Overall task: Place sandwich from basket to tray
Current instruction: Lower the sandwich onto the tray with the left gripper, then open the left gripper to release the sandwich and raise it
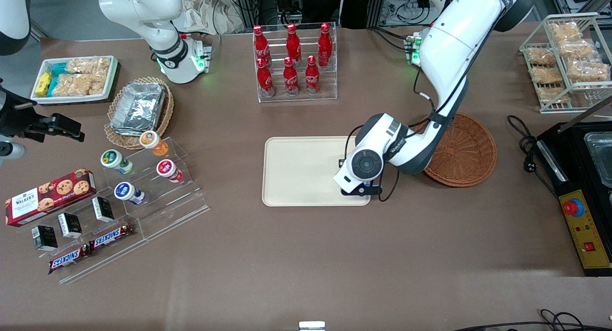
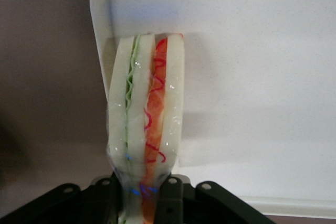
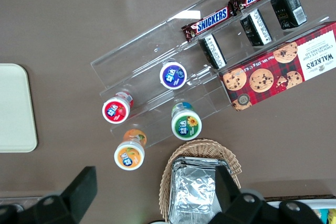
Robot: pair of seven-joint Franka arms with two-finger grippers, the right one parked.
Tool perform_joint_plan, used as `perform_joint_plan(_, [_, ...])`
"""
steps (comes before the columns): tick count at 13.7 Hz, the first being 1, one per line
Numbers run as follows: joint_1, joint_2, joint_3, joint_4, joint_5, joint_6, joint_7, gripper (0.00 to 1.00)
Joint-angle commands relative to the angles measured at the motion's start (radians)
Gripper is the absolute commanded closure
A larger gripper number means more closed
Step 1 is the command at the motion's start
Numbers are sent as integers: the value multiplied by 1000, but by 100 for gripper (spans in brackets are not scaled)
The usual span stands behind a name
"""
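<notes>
In the left wrist view the sandwich [image 2: 147, 114], a wrapped white wedge with green and red-orange filling, is pinched between my gripper's black fingers [image 2: 170, 198]. It hangs just over a corner of the cream-beige tray [image 2: 252, 77]. In the front view my left gripper [image 1: 359, 190] is low over the tray [image 1: 296, 171], at the tray's end nearest the basket; the sandwich is hidden under the wrist there. The round reddish-brown wicker basket [image 1: 466, 149] sits beside the tray toward the working arm's end, and no sandwich shows in its visible part.
A rack of red cola bottles [image 1: 292, 60] stands farther from the front camera than the tray. A tan basket with foil containers [image 1: 139, 108], an acrylic stand of cups [image 1: 143, 171] and snack bars lie toward the parked arm's end. A black machine [image 1: 581, 178] and wire rack [image 1: 564, 58] stand past the basket.
</notes>
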Motion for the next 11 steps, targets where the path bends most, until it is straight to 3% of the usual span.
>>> perform_joint_plan(1, [-9,18,3,21,17,4,3,51])
perform_joint_plan(2, [-9,18,3,21,17,4,3,39])
perform_joint_plan(3, [-9,18,3,21,17,4,3,3])
perform_joint_plan(11, [-6,-40,3,29,16,-37,-22,0])
